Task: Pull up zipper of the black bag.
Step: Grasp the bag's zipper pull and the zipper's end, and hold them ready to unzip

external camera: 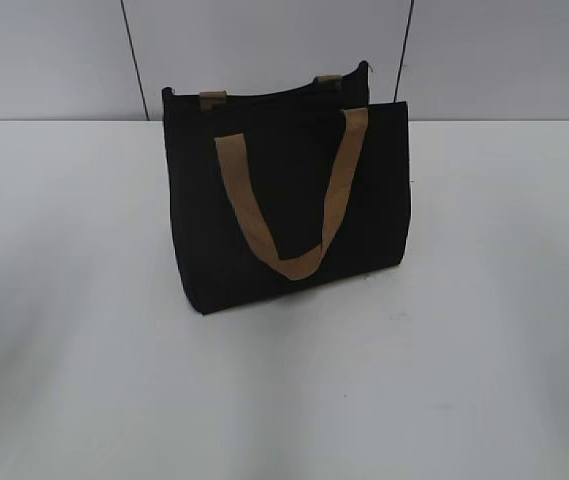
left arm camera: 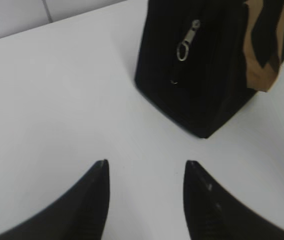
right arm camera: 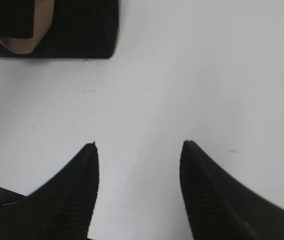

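Standing upright on the white table (external camera: 74, 380), the black bag (external camera: 284, 215) has one tan handle (external camera: 294, 195) hanging down its front face. The left wrist view shows the zipper (left arm camera: 187, 39) with its silvery pull lying against the bag's narrow end, well ahead of the left gripper (left arm camera: 145, 172), whose jaws are spread wide and hold nothing. The right gripper (right arm camera: 139, 150) likewise gapes empty over bare table, apart from the bag's lower corner.

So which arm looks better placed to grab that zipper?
The left. Its open end effector faces the silvery zipper pull on the black bag; the right end effector sees only a handle corner.
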`<act>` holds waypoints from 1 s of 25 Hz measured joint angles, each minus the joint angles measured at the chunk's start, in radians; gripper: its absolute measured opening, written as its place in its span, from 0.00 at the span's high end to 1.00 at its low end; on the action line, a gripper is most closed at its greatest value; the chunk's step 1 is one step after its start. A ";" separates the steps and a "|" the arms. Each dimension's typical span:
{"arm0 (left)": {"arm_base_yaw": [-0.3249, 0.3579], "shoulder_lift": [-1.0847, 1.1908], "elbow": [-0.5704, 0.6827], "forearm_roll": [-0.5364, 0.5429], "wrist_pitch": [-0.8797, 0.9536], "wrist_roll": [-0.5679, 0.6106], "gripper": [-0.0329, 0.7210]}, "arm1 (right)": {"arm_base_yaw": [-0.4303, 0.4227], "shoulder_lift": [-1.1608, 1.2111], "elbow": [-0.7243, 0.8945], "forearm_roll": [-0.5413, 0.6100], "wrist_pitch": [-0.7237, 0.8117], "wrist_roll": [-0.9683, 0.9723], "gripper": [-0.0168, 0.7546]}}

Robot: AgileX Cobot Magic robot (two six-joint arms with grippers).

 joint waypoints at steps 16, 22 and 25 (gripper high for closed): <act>0.000 0.724 -0.006 -1.071 0.123 1.561 0.42 | 0.000 0.486 -0.457 0.214 0.053 -0.193 0.44; -0.031 0.925 -0.105 -1.102 0.146 1.722 0.40 | 0.089 0.595 -0.576 0.222 0.052 -0.199 0.44; -0.058 0.996 -0.186 -1.103 0.128 1.712 0.40 | 0.149 0.640 -0.615 0.224 0.048 -0.186 0.44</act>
